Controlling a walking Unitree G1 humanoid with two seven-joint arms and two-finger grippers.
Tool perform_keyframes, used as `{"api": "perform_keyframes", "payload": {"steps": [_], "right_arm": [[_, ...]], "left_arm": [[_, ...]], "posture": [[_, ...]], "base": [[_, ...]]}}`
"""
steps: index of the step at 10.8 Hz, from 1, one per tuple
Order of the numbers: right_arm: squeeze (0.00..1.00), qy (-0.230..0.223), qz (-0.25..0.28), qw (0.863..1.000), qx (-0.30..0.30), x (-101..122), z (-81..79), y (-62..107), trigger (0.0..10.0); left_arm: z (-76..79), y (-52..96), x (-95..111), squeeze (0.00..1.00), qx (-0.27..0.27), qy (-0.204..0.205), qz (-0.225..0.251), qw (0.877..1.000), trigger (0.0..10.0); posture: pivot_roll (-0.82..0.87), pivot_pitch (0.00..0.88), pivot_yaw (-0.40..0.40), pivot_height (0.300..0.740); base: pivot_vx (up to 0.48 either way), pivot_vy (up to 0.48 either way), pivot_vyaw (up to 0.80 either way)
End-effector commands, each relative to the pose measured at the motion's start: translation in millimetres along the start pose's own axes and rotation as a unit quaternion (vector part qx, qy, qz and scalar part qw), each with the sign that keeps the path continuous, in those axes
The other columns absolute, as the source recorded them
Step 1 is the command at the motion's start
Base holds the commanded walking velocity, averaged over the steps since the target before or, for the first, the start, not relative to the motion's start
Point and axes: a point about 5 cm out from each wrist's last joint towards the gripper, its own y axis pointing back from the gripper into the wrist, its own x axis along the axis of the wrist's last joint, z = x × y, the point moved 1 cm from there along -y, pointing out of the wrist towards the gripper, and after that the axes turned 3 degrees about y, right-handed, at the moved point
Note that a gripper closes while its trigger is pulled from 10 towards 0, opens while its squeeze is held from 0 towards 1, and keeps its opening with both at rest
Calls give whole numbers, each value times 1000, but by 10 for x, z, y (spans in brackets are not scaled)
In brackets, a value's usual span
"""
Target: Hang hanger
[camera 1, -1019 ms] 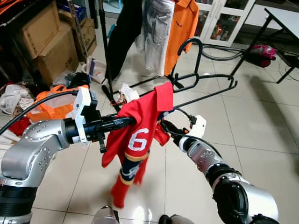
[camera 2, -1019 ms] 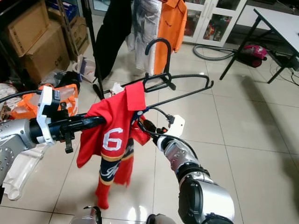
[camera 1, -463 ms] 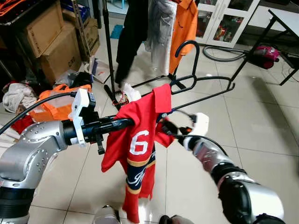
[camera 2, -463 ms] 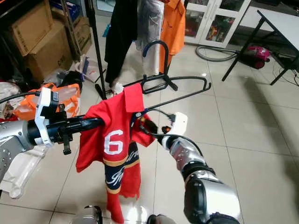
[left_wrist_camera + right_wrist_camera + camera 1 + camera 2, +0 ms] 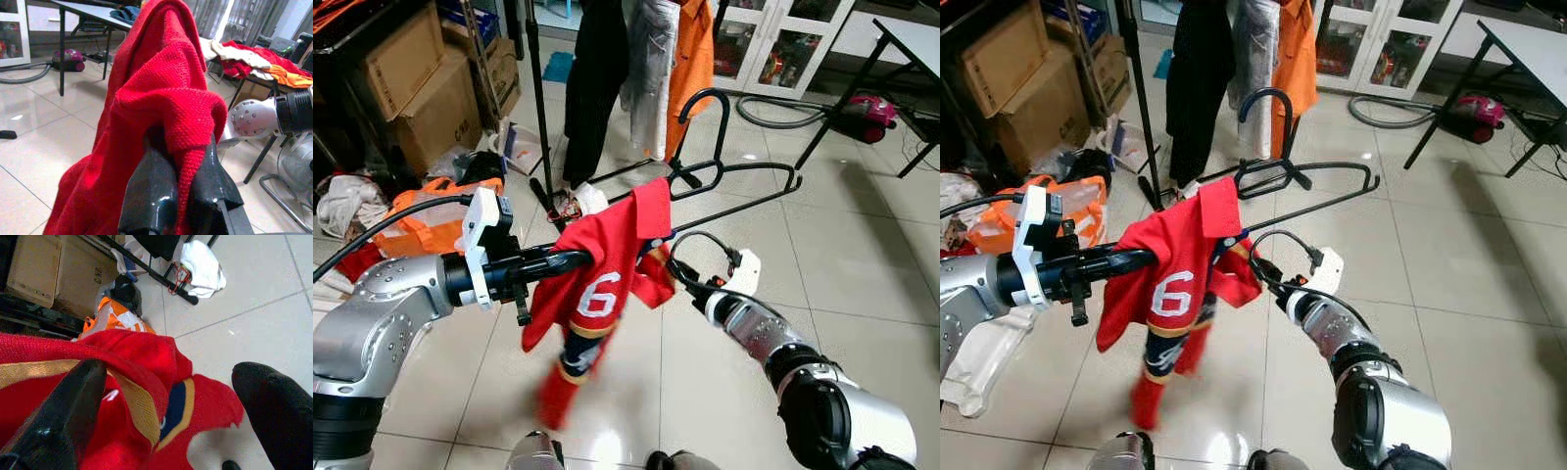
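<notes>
A red jersey [image 5: 597, 294] with a white 6 hangs on a black hanger [image 5: 744, 191]. The hanger's hook [image 5: 710, 98] points up toward the clothes rack, and its free arm sticks out to the right. My left gripper [image 5: 579, 260] is shut on the jersey's shoulder; in the left wrist view the red cloth [image 5: 156, 98] is pinched between the two fingers [image 5: 149, 191]. My right gripper [image 5: 672, 272] is open at the jersey's collar side. In the right wrist view its fingers [image 5: 58, 416] stand wide apart around the red and gold cloth [image 5: 142, 406].
A clothes rack stands behind, with a black pole [image 5: 536, 98] and black, grey and orange garments [image 5: 695, 49]. Cardboard boxes [image 5: 411, 88] and an orange clothes pile [image 5: 426, 220] lie at the left. A pink vacuum [image 5: 867, 106] and a table's legs [image 5: 837, 103] are at the far right.
The jersey's hanging lower part has swung to the left and up. My right gripper has drawn back slightly lower beside the collar. The left gripper keeps its hold.
</notes>
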Motion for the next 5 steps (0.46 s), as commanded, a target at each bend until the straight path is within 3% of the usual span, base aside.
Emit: {"api": "perform_keyframes", "payload": {"steps": [1,5], "right_arm": [[0,-26,-6,1000,-6,-65,55,24,10000],[0,-37,-33,999,23,-250,-142,-66,10000]], "left_arm": [[59,-25,110,0,-16,-21,15,1000,10000],[53,-41,121,0,-19,-23,15,999,10000]], "posture": [[150,114,-108,740],[156,105,-104,740]], "base": [[0,0,0],[0,0,0]]}}
